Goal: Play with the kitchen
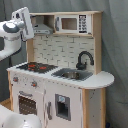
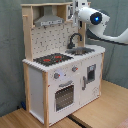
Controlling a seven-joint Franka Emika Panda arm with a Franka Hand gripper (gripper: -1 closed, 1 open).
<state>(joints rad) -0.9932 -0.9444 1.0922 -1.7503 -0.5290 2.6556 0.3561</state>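
Grey curtain backdrop (image 1: 115, 50) behind; wooden floor (image 2: 100, 112) below.

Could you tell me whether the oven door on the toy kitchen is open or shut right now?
Shut. In both exterior views the oven door lies flush with the kitchen front, its handle across the top.

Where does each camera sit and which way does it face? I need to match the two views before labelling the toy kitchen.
First exterior view: off the arm, facing the kitchen front with the sink end nearer; the arm shows at the first exterior view's upper left, by the hood.
Second exterior view: off the arm, facing the kitchen from its stovetop corner; the arm enters from the second exterior view's upper right.
Shared: stovetop, sink, faucet, hood, oven door.
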